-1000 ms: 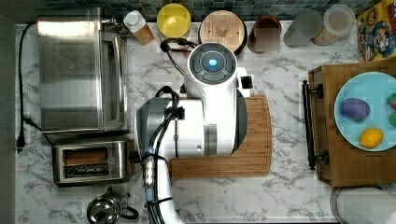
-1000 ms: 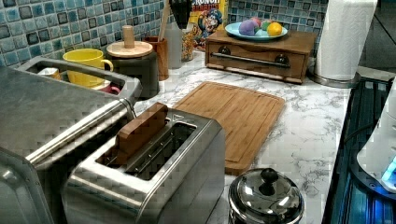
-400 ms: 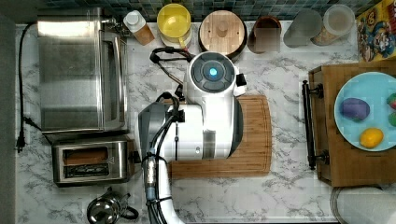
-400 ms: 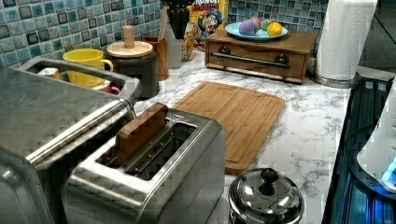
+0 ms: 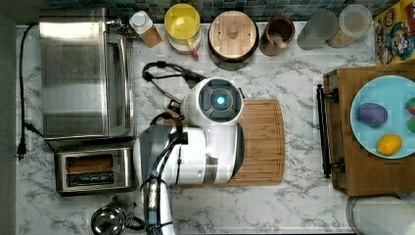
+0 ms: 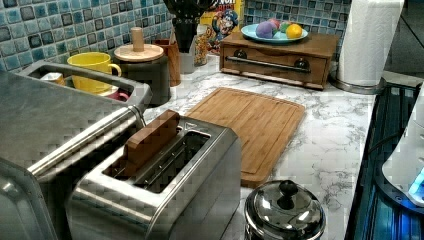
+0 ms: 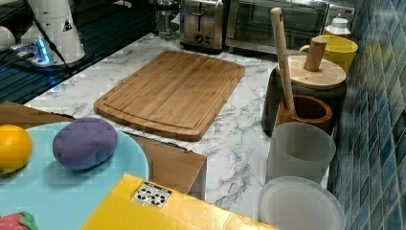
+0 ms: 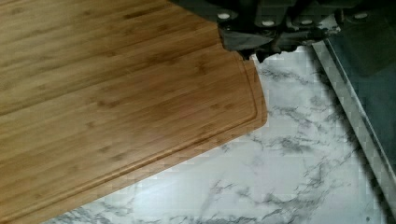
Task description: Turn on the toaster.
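Note:
The toaster is a small steel box with two long slots, standing at the top view's lower left in front of the oven. A brown slice stands up out of one slot. In the right view the toaster is at the far end of the counter, end face towards the camera. My gripper hangs over the corner of the wooden cutting board, apart from the toaster. In the left view the gripper is a dark shape high above the counter. The arm's wrist hides it in the top view.
A large steel oven stands behind the toaster and a round kettle in front of it. Jars, a yellow mug and a utensil pot line the tiled wall. A wooden box carries a plate of toy fruit.
The arm's wrist has moved down the top view, away from the tiled wall, to the cutting board's corner. The toaster and slice have not moved.

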